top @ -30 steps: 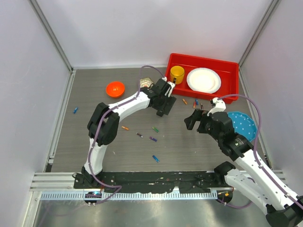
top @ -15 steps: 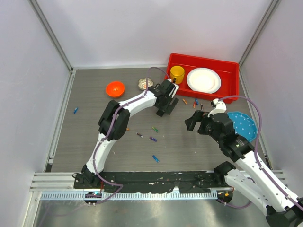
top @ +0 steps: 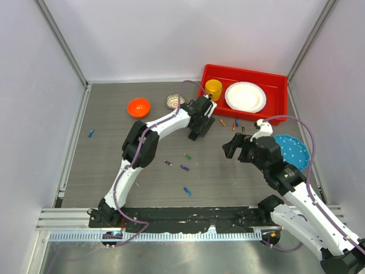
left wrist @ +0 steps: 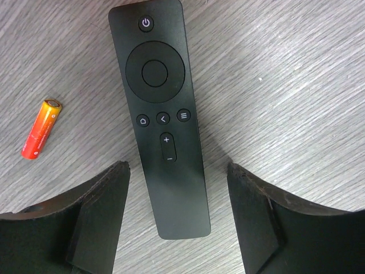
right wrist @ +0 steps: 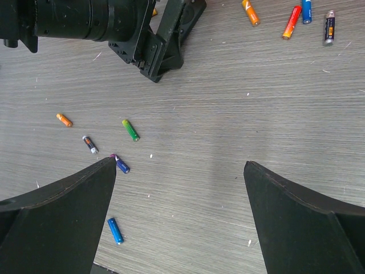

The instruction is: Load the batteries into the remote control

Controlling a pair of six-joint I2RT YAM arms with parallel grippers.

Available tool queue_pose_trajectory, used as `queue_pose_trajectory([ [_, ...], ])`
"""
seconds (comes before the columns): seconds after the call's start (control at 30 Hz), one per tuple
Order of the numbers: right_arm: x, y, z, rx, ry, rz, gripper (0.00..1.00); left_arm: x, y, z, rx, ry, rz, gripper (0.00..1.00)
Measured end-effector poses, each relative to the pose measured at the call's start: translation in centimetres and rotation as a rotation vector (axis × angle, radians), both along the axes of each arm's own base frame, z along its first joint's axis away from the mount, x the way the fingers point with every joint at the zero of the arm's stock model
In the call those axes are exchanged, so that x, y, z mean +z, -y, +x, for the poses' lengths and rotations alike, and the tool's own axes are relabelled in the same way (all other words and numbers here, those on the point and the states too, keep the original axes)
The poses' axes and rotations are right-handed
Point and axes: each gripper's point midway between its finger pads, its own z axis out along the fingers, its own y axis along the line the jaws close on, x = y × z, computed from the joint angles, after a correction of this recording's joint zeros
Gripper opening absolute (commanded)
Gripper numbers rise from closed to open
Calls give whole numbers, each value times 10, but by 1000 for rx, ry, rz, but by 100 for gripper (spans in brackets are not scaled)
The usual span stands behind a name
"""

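The remote control [left wrist: 161, 114] is a slim black bar lying button side up on the table. My left gripper [left wrist: 177, 222] is open just above it, one finger [left wrist: 97, 220] on each side of its near end, not touching. An orange battery [left wrist: 41, 128] lies left of it. In the top view the left gripper [top: 199, 123] hides the remote. My right gripper [top: 232, 145] is open and empty above bare table [right wrist: 179, 165]. Green [right wrist: 130, 130], purple [right wrist: 120, 164] and blue [right wrist: 114, 230] batteries lie to its left. More batteries [right wrist: 291, 21] lie just in front of the red tray.
A red tray [top: 274, 80] at the back right holds a yellow cup [top: 213, 89] and a white plate [top: 245, 96]. An orange bowl [top: 138, 107] and a small bowl [top: 174, 101] stand at the back. A blue plate [top: 293, 149] lies right. One blue battery [top: 90, 133] lies far left.
My left gripper has shifted a little to the right, toward the red tray, and its elbow has swung right. The right arm has not moved.
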Motion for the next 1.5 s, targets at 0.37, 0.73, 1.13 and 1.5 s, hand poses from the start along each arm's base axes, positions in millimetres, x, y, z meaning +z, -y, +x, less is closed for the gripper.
queue_pose_trajectory([
  [0.37, 1, 0, -1, -1, 1, 4, 100, -1, 0, -2, -3, -14, -1, 49],
  [0.73, -2, 3, -6, -1, -17, -1, 100, 1, -6, -10, 15, -16, -75, 0],
  [1.13, 36, 1, -5, -1, 75, 59, 100, 134, -39, -63, 115, 144, -494, 0],
  [1.5, 34, -62, -15, 249, 13, 303, 100, 189, -85, -153, 269, 208, -1172, 0],
])
